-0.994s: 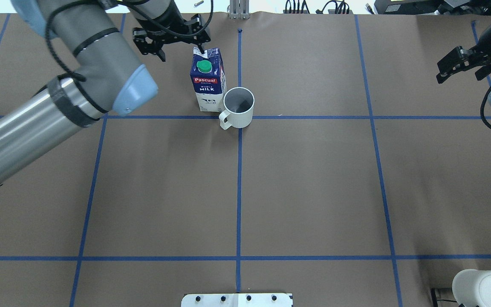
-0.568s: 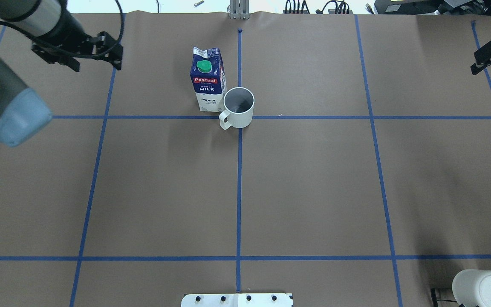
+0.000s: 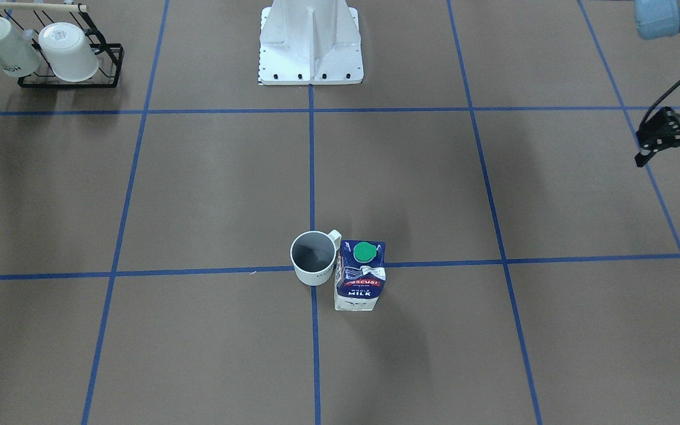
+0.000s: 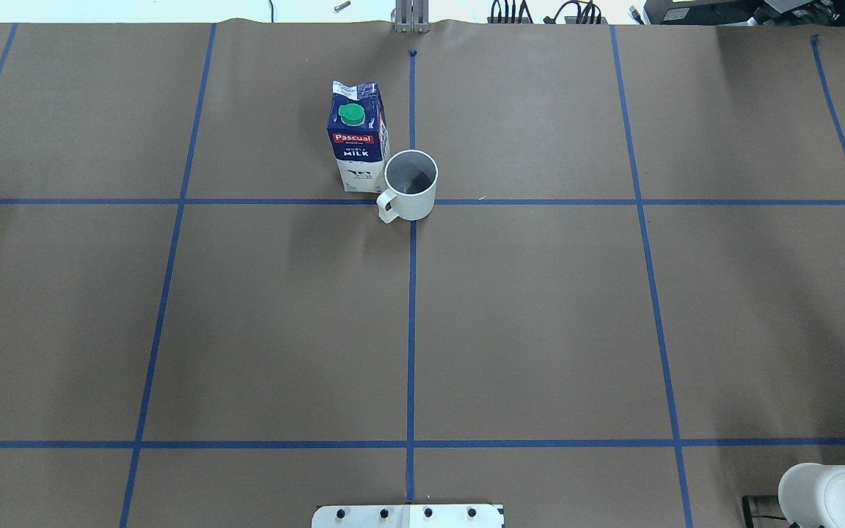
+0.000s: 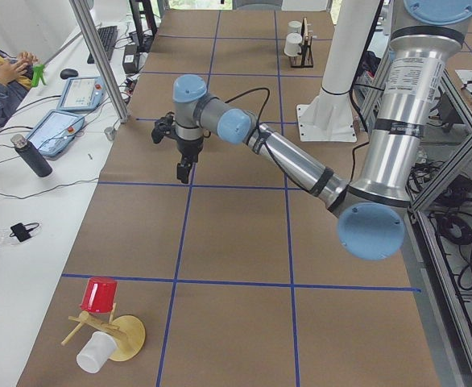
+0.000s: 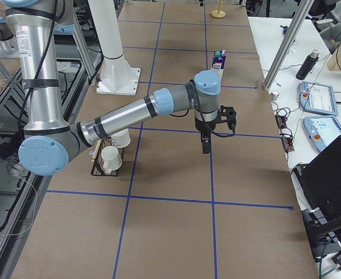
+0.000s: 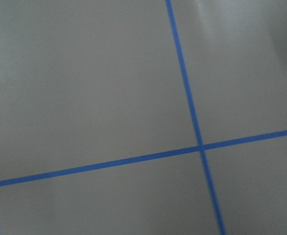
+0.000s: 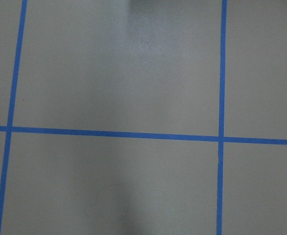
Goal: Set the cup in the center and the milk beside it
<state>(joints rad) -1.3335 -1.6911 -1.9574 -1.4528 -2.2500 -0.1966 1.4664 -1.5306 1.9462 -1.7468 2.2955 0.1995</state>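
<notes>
The cup, a white mug with a dark inside, stands upright on the crossing of the centre tape lines, and shows in the front view too. The milk, a dark-blue and white carton with a green cap, stands upright right beside it, touching or nearly so, also in the front view and far off in the right side view. My left gripper is open and empty, far out at the table's left side. My right gripper shows only in the right side view; it is open and empty.
A black rack with two all-white mugs stands at the near right corner of the table. The white robot base plate is at the near edge. A wooden stand with a red and a white cup is at the table's left end.
My left arm has drawn away from the milk to the left and left the overhead view. My right gripper has also withdrawn off the right edge. Cup and milk have not moved.
</notes>
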